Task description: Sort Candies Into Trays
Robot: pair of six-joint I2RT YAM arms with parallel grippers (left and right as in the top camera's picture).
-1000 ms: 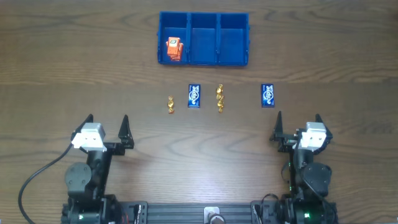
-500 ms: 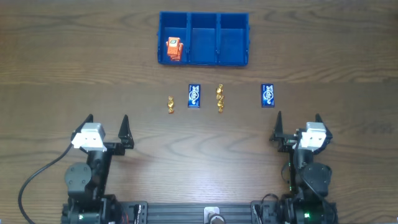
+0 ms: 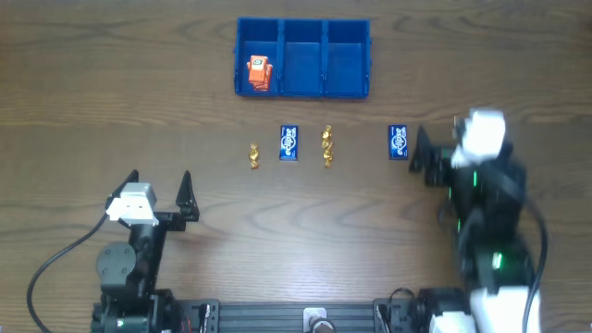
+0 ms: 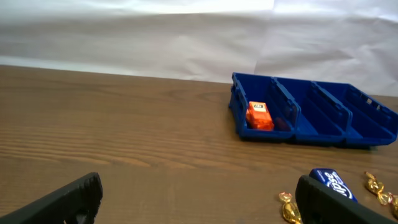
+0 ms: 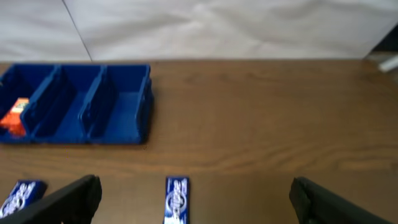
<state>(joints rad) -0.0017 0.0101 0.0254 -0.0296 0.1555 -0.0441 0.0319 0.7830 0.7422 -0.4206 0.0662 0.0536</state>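
- Eyeing the right blue bar [image 5: 176, 198] as the next pick. It lies flat on the tabletop [image 3: 92, 92], short of the tray [image 3: 302, 91], and in the right wrist view it sits between the two fingers of the right hand [image 5: 194, 184], a bit off to one side
- The right hand is spread wide with nothing in it, still high above the table, well short of that bar
- The left hand [image 3: 159, 178] is spread and empty too, parked near its base, well apart from the row of candies
- My guess on handling: the bar is a light, flat, fairly stiff thing in a slick wrapper, so it'll skate away if one finger touches first
- I'd centre over it, come down with a finger on each long edge, and pinch across the narrow width at mid-length, not end to end
- Squeezing hard shouldn't be needed, and too much could crush or buckle it
- The left blue bar [image 3: 289, 142] should handle the same
- The gold candies [image 3: 326, 139] and the single gold candy [image 3: 254, 155] look tiny and crinkly, so I'd pinch the body, not the twisted ends
- The orange candy [image 3: 259, 73] is already in the tray's left compartment, so the bar probably goes in another one
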